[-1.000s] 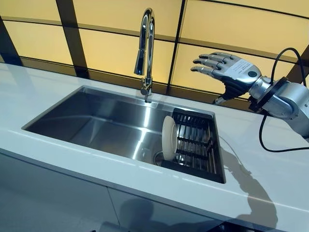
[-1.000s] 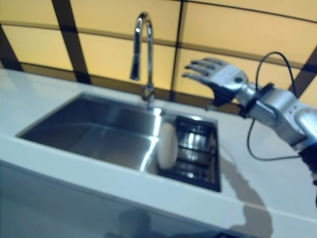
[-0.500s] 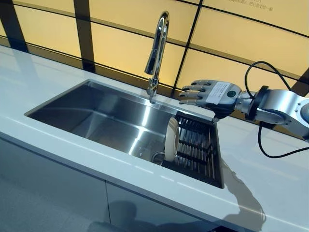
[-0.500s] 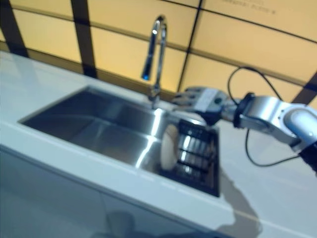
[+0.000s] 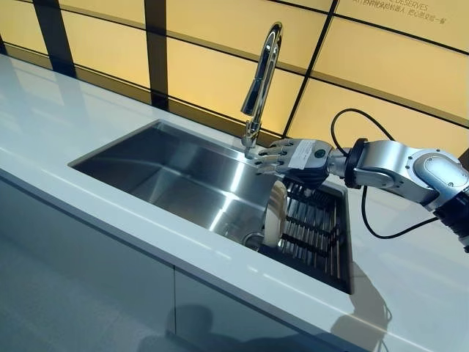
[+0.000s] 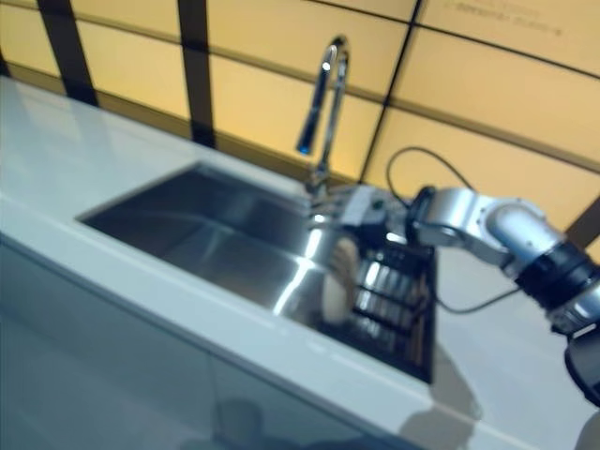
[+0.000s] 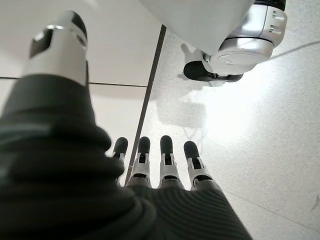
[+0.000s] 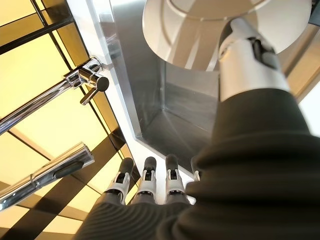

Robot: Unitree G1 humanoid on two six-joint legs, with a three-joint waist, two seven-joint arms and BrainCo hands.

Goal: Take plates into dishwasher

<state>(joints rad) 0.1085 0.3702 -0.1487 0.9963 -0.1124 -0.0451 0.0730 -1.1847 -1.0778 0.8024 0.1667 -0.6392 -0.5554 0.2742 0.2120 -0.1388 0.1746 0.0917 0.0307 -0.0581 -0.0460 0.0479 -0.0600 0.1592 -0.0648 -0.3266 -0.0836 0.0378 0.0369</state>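
Observation:
A white plate (image 5: 275, 213) stands on edge in the black dish rack (image 5: 314, 229) at the right end of the steel sink (image 5: 183, 180). My right hand (image 5: 292, 156) hovers just above the plate's top edge with straight fingers, palm down, holding nothing. In the right wrist view the plate (image 8: 200, 30) shows close past the thumb (image 8: 246, 55), apart from the fingers (image 8: 146, 182). My left hand (image 7: 160, 165) shows only in its wrist view, open over the floor, away from the sink.
A tall chrome tap (image 5: 262, 73) rises behind the sink, close to my right hand's fingertips. The white counter (image 5: 95, 213) runs round the sink. Yellow wall panels with dark strips (image 5: 157, 51) stand behind.
My right hand has come down and leftwards from above the counter to just over the plate in the rack. The camera has shifted, moving the whole scene rightwards.

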